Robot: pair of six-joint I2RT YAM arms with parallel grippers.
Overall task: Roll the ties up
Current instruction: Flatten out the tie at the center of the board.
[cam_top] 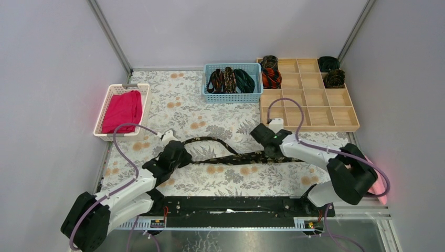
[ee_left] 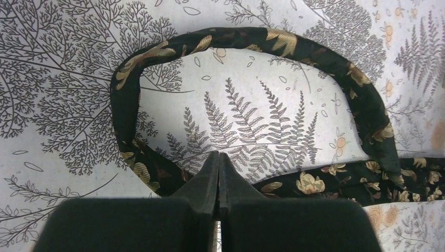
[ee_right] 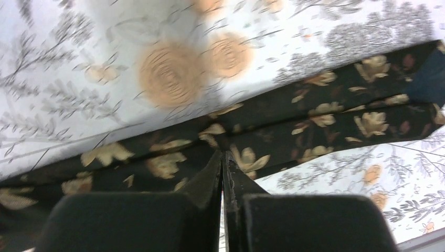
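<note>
Floral tablecloth point(cam_top: 178, 100); flecked tie point(cam_top: 231, 160) under clenched left tool point(ee_left: 218, 160), clenched right tool point(ee_right: 222, 157); blue basket point(cam_top: 232, 97), wooden tray point(cam_top: 315, 113) beyond

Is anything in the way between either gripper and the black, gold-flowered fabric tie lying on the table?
Nothing visible. The left gripper and the right gripper, both shut, have their tips at the black gold-flowered fabric tie, which lies on the floral tablecloth.

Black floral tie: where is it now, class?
In the top view, the black floral tie lies mid-table between left tool and right tool, below the blue basket.
</note>
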